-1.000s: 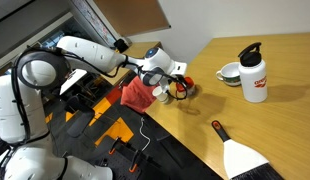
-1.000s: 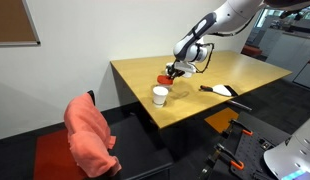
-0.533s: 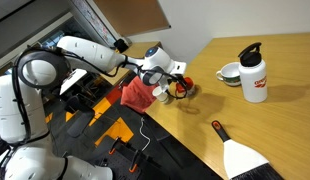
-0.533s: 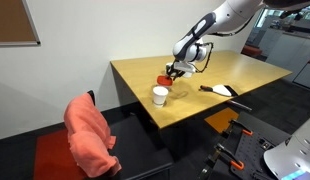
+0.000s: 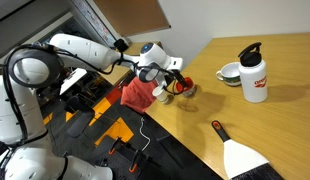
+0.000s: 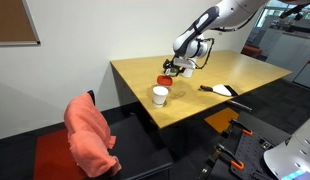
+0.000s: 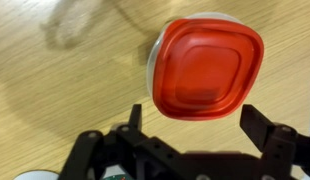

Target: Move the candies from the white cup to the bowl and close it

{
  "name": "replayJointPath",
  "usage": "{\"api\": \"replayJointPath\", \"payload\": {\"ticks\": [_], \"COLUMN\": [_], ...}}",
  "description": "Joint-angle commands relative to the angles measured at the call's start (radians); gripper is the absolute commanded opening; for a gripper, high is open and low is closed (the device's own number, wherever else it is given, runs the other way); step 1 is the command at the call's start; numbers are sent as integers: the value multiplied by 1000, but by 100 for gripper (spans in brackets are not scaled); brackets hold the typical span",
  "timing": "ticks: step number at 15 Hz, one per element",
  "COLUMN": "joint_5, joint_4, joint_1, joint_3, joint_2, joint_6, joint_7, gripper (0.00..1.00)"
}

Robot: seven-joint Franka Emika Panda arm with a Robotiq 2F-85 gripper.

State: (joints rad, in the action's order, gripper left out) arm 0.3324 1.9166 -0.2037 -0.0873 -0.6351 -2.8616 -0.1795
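**A:** Where is the bowl?

**B:** The bowl (image 7: pixel 153 62) sits on the counter (image 7: pixel 55 100), straight below the wrist camera. The red lid (image 7: pixel 207 68) lies over it, and only a pale sliver of rim shows past the lid's left and top edges.

**A:** So it's closed?

**B:** Covered, at least. With the rim peeking out on one side, I can't tell whether the lid is pressed home or only resting there.

**A:** And the candies?

**B:** Hidden. The lid blocks any look inside, so I only guess they are in there because the lid is on.

**A:** The white cup?

**B:** The white cup (image 6: pixel 160 95) stands upright in an exterior view, near the bowl but not touching it. It is too small to show whether it is empty.

**A:** What about the hand?

**B:** The hand (image 7: pixel 195 115) hovers just above the lid with its fingers apart, one on either side, gripping nothing.

**A:** What's left, then?

**B:** Very little, in my judgement: perhaps a push to seat the lid, then a retreat. The white bottle (image 5: pixel 254 72) and the brush (image 5: pixel 235 152) lie well apart from all this.
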Motion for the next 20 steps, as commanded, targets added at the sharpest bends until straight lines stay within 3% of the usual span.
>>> {"api": "replayJointPath", "payload": {"ticks": [1,8,13,17,20], "joint_5": [-13,20,38,-3,-136], "joint_4": [101,114,85,66,61], "joint_1": [-15,-131,-243,-291,-273], "joint_3": [11,81,122,63,-32], "joint_2": [122,225,244,255,252], "joint_6": [-18,47,252,490,520], "joint_7": [33,228,465,679,742], "gripper": [100,100,100,100,100]}}
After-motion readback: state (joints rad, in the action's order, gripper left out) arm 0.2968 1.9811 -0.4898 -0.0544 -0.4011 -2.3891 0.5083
